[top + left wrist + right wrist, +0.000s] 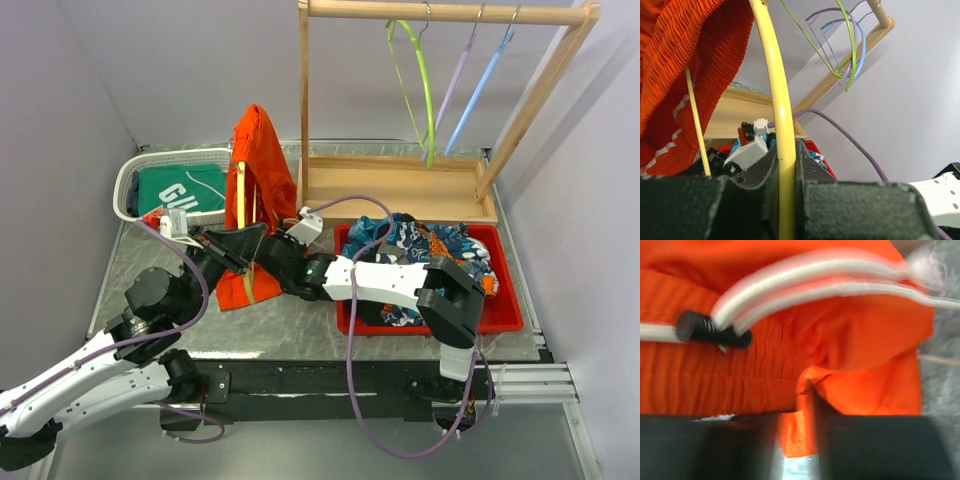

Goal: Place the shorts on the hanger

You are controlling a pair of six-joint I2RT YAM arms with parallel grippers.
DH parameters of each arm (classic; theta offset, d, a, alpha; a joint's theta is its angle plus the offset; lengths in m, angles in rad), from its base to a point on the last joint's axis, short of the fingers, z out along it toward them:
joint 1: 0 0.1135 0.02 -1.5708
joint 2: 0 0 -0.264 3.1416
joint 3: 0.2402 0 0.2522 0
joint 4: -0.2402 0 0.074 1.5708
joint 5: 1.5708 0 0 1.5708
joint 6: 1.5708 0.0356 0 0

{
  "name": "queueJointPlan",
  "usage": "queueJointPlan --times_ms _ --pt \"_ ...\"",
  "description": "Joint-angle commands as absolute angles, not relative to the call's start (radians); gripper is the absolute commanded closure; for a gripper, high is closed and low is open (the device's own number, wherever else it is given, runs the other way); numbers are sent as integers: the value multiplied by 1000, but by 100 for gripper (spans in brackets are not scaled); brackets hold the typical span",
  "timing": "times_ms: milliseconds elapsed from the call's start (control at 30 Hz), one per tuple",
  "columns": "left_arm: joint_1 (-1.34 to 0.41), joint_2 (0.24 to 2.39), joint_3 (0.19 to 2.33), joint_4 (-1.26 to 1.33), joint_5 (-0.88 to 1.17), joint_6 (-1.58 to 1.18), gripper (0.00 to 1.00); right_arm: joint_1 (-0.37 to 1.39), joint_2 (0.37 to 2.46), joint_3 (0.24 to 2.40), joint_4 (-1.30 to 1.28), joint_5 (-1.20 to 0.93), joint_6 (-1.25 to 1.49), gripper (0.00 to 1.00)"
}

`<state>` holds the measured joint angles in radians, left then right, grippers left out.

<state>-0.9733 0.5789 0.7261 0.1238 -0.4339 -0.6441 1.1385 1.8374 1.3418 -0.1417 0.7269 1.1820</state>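
The shorts [258, 160] hang bunched over the hanger [240, 205] near the basket [170, 157], seen from above. My left wrist camera shows my left pincer [786, 200] pinching the hanger's yellow rod. My right wrist camera shows my right pincer [797, 440] nipping orange fabric below the drawstring [815, 275].

There are four hangers: a yellow hanger [781, 125], a lime green hanger [430, 100], a lilac hanger [455, 85] and a blue hanger [485, 85]. There is one wooden rack [440, 12], one pair of orange shorts [265, 160], one white basket [130, 180], one red tray [505, 300] and two robot arms.
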Motion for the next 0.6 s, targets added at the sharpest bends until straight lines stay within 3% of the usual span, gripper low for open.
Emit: queueJointPlan --times_ms 0,33,333,567 --pt "-979 551 755 291 -463 -597 99 1135 1789 1310 -175 784 1154 95" --pt "-980 552 752 313 -478 -588 99 1144 1776 1301 -201 793 1138 100" --pt "-979 638 690 514 -612 -577 99 1267 1482 1086 -195 741 1036 100" --pt "-979 712 637 644 -669 -578 99 1347 1373 1131 -314 669 996 100"
